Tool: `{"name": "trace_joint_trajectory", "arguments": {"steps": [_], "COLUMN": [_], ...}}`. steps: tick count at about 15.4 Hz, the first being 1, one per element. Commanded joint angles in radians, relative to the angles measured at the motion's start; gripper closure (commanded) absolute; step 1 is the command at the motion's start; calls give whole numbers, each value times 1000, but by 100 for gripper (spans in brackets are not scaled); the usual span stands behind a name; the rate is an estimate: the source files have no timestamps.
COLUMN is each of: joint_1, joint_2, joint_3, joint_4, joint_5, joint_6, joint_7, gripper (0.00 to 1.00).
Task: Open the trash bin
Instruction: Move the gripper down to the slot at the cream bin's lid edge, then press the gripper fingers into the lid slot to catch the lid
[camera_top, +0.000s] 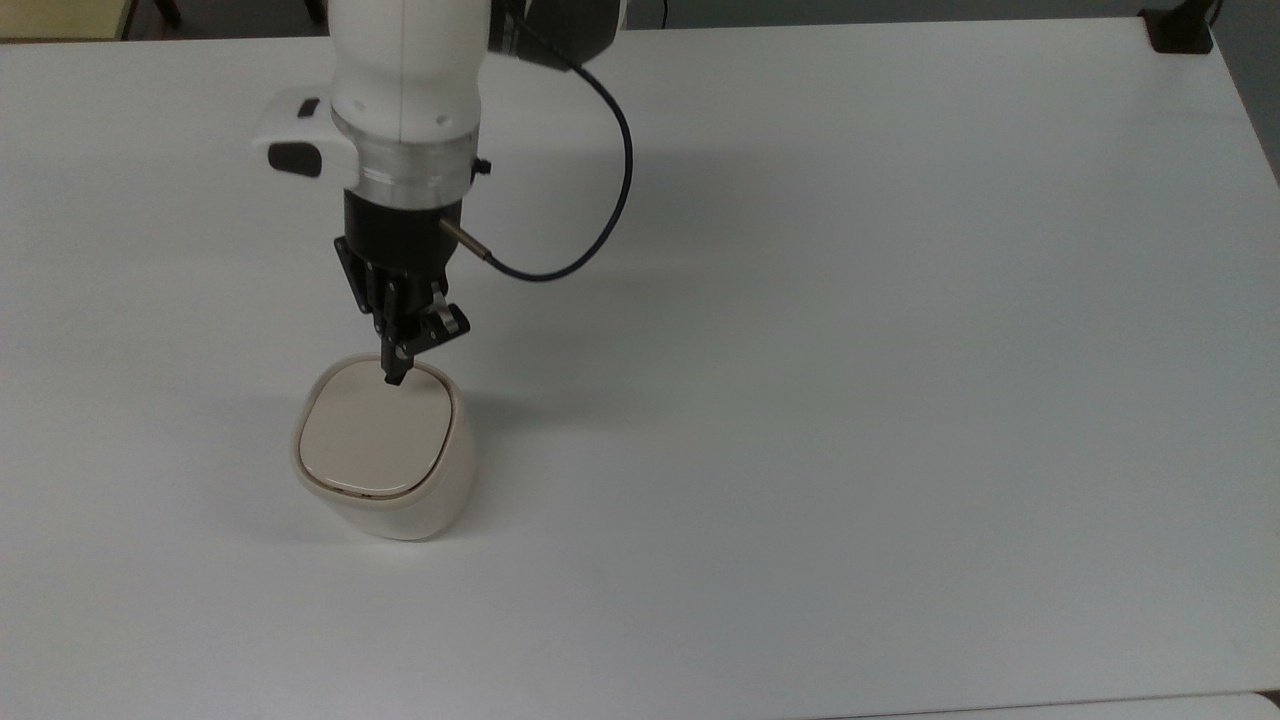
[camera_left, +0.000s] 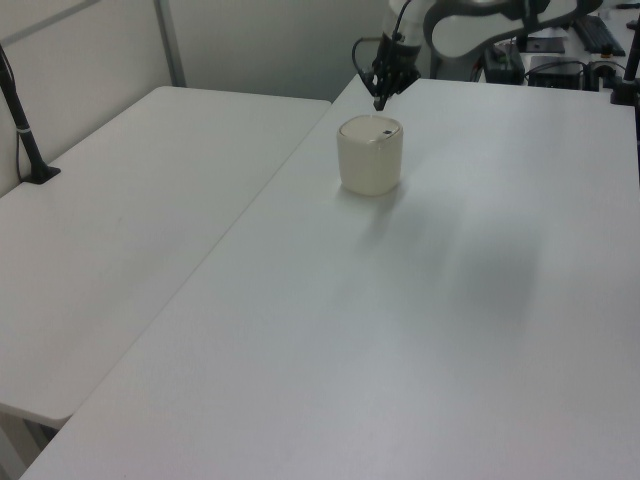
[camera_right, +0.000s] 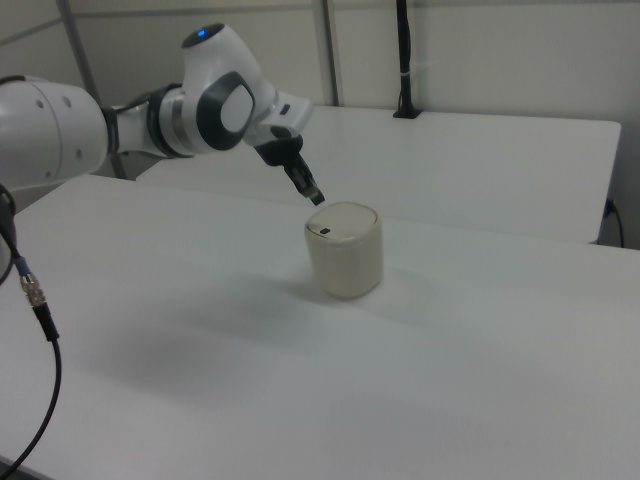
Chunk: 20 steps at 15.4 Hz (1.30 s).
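Standing upright on the white matte tabletop (camera_top: 850, 400), the small cream-beige plastic trash bin with rounded-square tapered body (camera_top: 384, 450) sits in the top view's lower left, its flat lid (camera_top: 370, 432) down and flush. The black two-finger gripper (camera_top: 396, 376) on the white Franka arm (camera_top: 405, 90) comes in from the far edge; fingers are pressed together into one tip over the lid's far edge, covering the button spot. A dark cable (camera_top: 600, 190) loops off the wrist on the top view's right.

Left view: bin (camera_left: 370, 160) toward the far end of the table (camera_left: 420, 330); here the small black push button (camera_left: 386, 132) on the lid is visible. Gripper (camera_left: 378, 103) hangs just above the bin's far rim with a thin gap, tips together. Second white table (camera_left: 120, 230) butts against the left view's left, with a black pole clamp (camera_left: 25, 140) on it. Cluttered desk with dark gear (camera_left: 560, 45) at the far right, pale wall behind.

Right view: bin (camera_right: 345, 250) mid-frame, button (camera_right: 322, 233) on the lid's left-near edge as the right view shows it. Gripper (camera_right: 316, 199) tilted, tip just above the lid's far-left rim, not on the button; cannot tell contact. Another table (camera_right: 480, 160) behind with a black post (camera_right: 404, 60), panelled wall beyond, cable (camera_right: 35, 310) at the right view's left.
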Motion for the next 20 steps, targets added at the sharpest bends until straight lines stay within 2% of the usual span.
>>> {"name": "trace_joint_trajectory", "arguments": {"steps": [1, 16, 20], "joint_1": [10, 30, 18], "joint_2": [55, 52, -66], "joint_3": [-8, -2, 0], "joint_4": [18, -87, -75], "joint_5": [-48, -201, -166], "joint_6": [44, 44, 9], "joint_7": [34, 35, 31], "gripper": [100, 100, 100]}}
